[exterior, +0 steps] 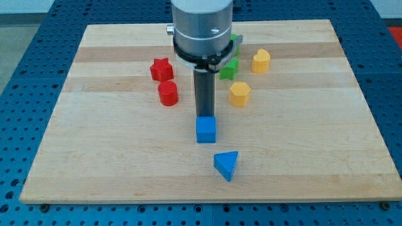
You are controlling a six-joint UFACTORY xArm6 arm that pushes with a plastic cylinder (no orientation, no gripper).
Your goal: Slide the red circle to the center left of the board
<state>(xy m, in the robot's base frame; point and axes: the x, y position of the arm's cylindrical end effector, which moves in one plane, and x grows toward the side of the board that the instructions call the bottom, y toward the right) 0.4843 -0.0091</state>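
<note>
The red circle (168, 93) is a short red cylinder on the wooden board (94, 144), left of centre. A red star block (161, 68) sits just above it, close to it. My dark rod comes down from the grey arm head at the view's top. My tip (204, 117) stands right of the red circle, a short gap away, and right behind the blue cube (206, 130). I cannot tell whether the tip touches the blue cube.
A blue triangle block (227, 165) lies below the blue cube. A yellow hexagon (239, 93) and a yellow heart block (261, 60) sit to the right. Two green blocks (230, 68) are partly hidden behind the arm head.
</note>
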